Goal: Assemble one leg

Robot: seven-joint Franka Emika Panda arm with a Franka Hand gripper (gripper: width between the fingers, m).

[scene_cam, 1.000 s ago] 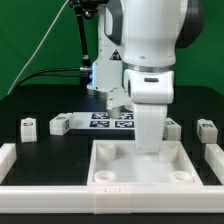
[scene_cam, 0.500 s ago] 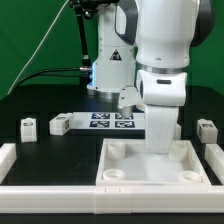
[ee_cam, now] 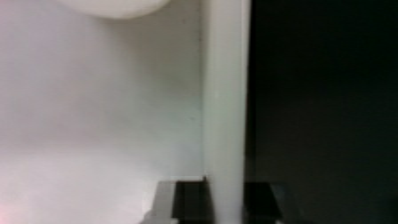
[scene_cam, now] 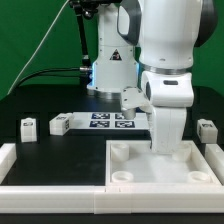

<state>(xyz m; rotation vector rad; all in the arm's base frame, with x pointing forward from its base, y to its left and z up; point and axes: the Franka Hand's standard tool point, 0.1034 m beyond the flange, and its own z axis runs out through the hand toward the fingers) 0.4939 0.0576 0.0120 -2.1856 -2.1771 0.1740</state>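
The large white tabletop (scene_cam: 130, 168) lies upside down at the front of the table, its corner holes showing. My gripper (scene_cam: 166, 148) stands over its far wall, its fingertips hidden behind the wrist. In the wrist view the gripper (ee_cam: 226, 205) is shut on the tabletop's thin upright wall (ee_cam: 226, 100), with a dark finger (ee_cam: 183, 203) on either side. Small white legs with tags lie apart from it: two at the exterior view's left (scene_cam: 29, 126) (scene_cam: 58, 124) and one at its right (scene_cam: 207, 130).
The marker board (scene_cam: 108, 121) lies behind the tabletop, in front of the arm's base. A low white rail (scene_cam: 50, 176) runs along the front and up both sides. A round corner hole (ee_cam: 116, 6) shows in the wrist view.
The gripper and the tabletop held in it have slid towards the exterior view's right. The legs and the marker board have not moved.
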